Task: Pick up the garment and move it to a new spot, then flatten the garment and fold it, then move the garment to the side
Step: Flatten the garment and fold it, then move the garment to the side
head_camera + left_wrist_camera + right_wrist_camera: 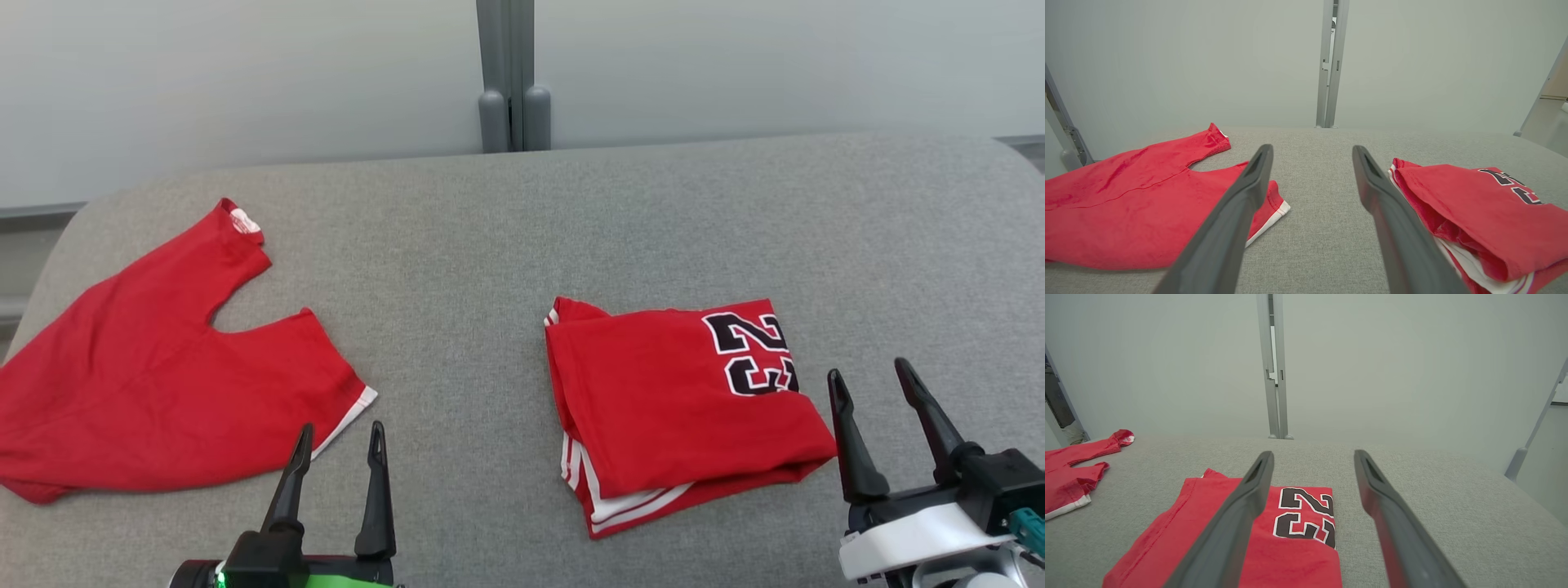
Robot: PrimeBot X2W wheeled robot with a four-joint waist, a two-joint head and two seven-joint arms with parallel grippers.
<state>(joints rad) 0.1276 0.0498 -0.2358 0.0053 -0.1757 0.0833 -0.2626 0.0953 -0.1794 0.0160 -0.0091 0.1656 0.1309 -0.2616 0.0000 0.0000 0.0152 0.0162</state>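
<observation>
Plainly soft, light and limp, the loose red garment point(163, 384) lies spread by the table's point(506, 245) left edge, well apart from the folded jersey point(686, 408). It is probably best pinched at its white-trimmed hem corner. Left gripper point(341, 429) and right gripper point(868, 370) hover spread wide, empty.

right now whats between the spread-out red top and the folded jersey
Just bare grey cushion, plain in the head view; the open left gripper stands at the gap's near end.
</observation>
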